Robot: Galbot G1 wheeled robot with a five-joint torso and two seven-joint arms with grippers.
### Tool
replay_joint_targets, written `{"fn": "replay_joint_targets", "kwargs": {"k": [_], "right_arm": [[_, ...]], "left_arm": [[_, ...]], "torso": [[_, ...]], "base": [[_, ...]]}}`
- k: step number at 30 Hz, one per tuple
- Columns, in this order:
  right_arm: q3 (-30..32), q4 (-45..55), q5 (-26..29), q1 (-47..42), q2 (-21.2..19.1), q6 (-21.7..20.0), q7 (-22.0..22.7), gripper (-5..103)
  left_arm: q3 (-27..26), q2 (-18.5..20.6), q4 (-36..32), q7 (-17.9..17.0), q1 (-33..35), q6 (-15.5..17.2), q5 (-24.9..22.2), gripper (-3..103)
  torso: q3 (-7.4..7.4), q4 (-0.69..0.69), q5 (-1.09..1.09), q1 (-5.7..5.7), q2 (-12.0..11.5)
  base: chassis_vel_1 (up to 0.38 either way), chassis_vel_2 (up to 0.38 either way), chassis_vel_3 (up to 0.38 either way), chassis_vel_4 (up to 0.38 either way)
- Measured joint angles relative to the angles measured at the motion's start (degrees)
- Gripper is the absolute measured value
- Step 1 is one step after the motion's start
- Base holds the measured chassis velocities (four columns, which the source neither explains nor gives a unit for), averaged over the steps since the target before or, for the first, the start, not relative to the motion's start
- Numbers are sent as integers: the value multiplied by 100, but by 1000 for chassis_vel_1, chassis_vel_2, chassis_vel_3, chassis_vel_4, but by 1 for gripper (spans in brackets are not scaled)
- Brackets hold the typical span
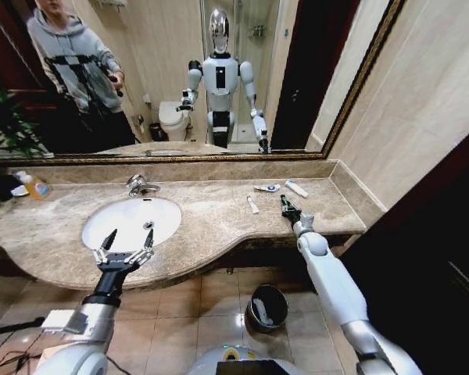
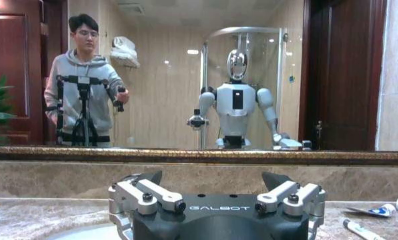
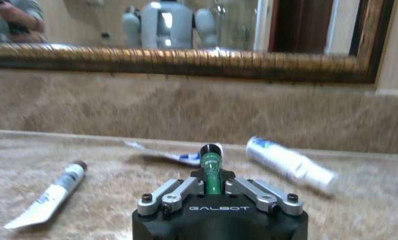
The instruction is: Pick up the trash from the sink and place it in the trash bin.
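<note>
Green-capped tube (image 3: 212,167): held fast between the closed fingers of the right gripper (image 1: 288,208), above the marble counter (image 1: 211,215) right of the sink (image 1: 133,220). Three more tubes are left lying there, close by. Left gripper (image 1: 127,241): spread wide, idle over the sink's front edge. Bin (image 1: 266,307): on the floor below. The tube is best lifted straight up before being swung down to it.

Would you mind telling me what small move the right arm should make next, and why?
Probably lift: the right gripper is shut on a green-capped tube just above the marble counter, while the trash bin stands on the floor below.
</note>
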Motion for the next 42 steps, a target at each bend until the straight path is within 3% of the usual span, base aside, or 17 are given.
{"fn": "replay_joint_targets", "kwargs": {"k": [11,20,32,40,42], "right_arm": [[346,1358,-225,-1097,-295,597,-99,11],[612,2337,-250,-2210,-240,864,-109,11],[861,3095,-784,-3881,409,1638,-72,11],[807,2736,-908,-4766,831,2386,-72,11],[733,2280,-971,-5029,880,2783,-65,11]], "left_arm": [[0,0,0,0,0,0,0,100],[0,0,0,0,0,0,0,100],[0,0,0,0,0,0,0,100],[0,0,0,0,0,0,0,100],[0,0,0,0,0,0,0,100]], "torso": [[0,0,-1,0,0],[0,0,0,0,0],[-1,0,-2,-1,0],[0,-1,-1,-1,0],[0,0,-1,-1,0]], "base": [[0,0,0,0],[0,0,0,0],[0,0,0,0],[0,0,0,0],[0,0,0,0]]}}
